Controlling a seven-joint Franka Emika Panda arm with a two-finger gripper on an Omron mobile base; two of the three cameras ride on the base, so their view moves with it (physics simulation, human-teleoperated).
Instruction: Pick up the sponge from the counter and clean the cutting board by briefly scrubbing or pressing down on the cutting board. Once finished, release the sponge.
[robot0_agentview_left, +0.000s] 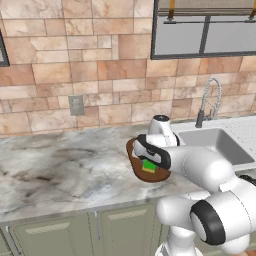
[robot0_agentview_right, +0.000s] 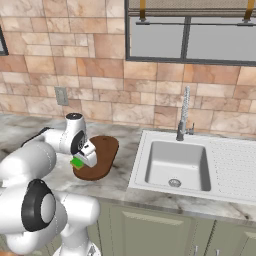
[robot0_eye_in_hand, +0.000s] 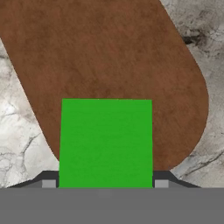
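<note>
wall (robot0_agentview_right: 100, 45): tan and brown stone tiles | window (robot0_agentview_right: 190, 37): dark frame, 2 grey panes | outlet (robot0_agentview_left: 76, 105): grey plate on wall | sink (robot0_agentview_right: 177, 165): white basin with drainboard | faucet (robot0_agentview_right: 184, 112): metal, coiled neck | cabinets (robot0_agentview_left: 65, 232): grey-green doors

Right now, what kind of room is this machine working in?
A kitchen, by the look of it. A marbled stone counter runs over cabinet doors, a white sink with a tall faucet is set into it, and a wooden cutting board lies on the counter before a tiled wall.
</note>
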